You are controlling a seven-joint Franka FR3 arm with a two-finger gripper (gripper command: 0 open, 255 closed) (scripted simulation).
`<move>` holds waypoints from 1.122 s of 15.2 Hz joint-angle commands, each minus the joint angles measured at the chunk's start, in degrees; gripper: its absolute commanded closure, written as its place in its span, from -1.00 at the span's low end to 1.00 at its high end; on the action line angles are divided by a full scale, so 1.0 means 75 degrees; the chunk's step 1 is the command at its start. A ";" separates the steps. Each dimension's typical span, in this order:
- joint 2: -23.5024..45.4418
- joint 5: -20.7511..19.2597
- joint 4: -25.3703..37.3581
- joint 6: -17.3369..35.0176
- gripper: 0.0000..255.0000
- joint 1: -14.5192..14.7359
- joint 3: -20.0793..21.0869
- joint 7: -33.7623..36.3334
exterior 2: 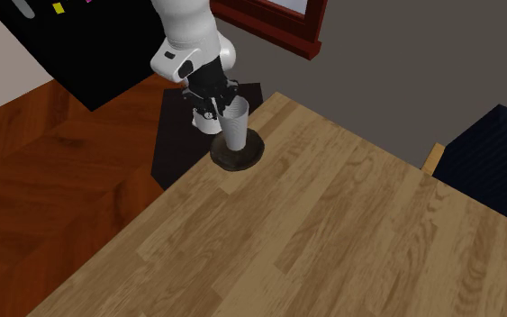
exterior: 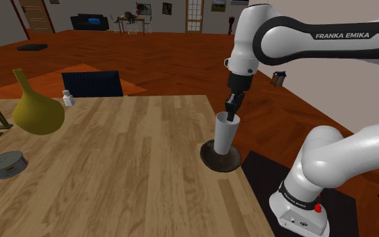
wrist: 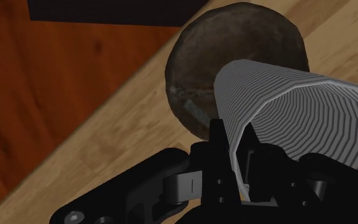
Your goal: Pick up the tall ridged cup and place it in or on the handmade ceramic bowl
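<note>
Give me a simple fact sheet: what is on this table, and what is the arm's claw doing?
gripper: at the cup's rim, fingers pinching its wall, one outside and one inside
cup: grey, ridged, upright, standing in the bowl
bowl: dark, shallow, near the table edge
table: wood planks
vase: yellow, at the shoulder view's left
can: in front of the vase in that view, apart from it

I'm in a home: past my hand [exterior: 231, 116] lie a wood floor [exterior: 181, 60], a door [exterior: 36, 15] and framed pictures [exterior: 144, 9].
</note>
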 commanded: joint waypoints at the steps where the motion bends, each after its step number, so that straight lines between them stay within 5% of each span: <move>1: -0.0018 0.0033 -0.0258 0.0246 1.00 0.0014 0.0034 -0.0004; 9: -0.0018 0.0033 -0.0258 0.0246 1.00 0.0014 0.0034 -0.0004; 10: -0.0018 0.0033 -0.0258 0.0246 -1.00 0.0014 0.0034 -0.0004; 17: 0.0039 -0.0029 0.0284 -0.0241 -1.00 -0.0013 -0.0032 0.0008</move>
